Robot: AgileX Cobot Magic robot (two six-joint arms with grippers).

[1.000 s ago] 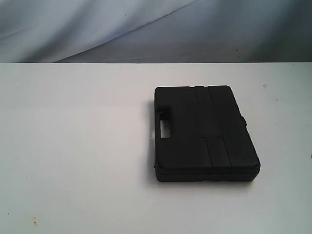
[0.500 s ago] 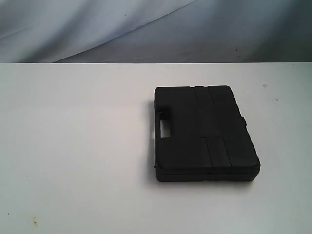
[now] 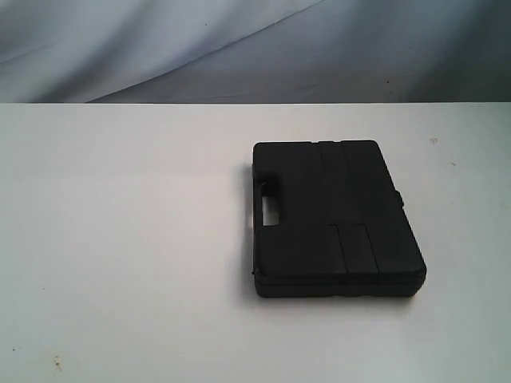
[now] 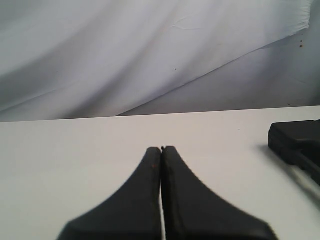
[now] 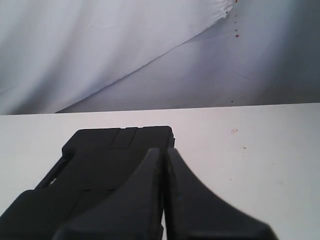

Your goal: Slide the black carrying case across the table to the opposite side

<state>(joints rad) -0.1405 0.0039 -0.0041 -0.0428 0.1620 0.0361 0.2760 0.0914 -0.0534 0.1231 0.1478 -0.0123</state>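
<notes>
The flat black case [image 3: 335, 217] lies on the white table [image 3: 120, 239], right of centre, with its handle cut-out on its left edge. No arm shows in the exterior view. My left gripper [image 4: 161, 148] is shut and empty over bare table; a corner of the case [image 4: 295, 142] shows well off to one side of it. My right gripper [image 5: 163, 149] is shut with nothing held, and the case [image 5: 105, 160] lies just beyond and beside its tips.
A grey-white cloth backdrop [image 3: 239, 48] hangs behind the table's far edge. Small specks and faint red marks [image 3: 56, 363] dot the tabletop. Open white surface stretches left of the case.
</notes>
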